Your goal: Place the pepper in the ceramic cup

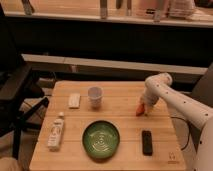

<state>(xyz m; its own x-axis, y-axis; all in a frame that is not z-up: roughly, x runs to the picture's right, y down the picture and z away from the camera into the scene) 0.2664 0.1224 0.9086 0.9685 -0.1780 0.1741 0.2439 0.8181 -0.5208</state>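
The pepper [140, 110] is a small red-orange tapered thing at the tip of my gripper [143, 107], on the right side of the wooden table [125, 95]. It hangs close to the tabletop; I cannot tell whether it touches it. The white arm comes in from the right and bends down to it. The ceramic cup [95, 96] is a small white round cup standing upright left of the gripper, near the table's back middle, well apart from the pepper.
A wide green ridged bowl [101, 139] sits at the front middle. A black remote-like bar [147, 142] lies front right. A white bottle [55, 131] lies at the left, a small white block [74, 100] beside the cup. A dark chair [15, 95] stands left.
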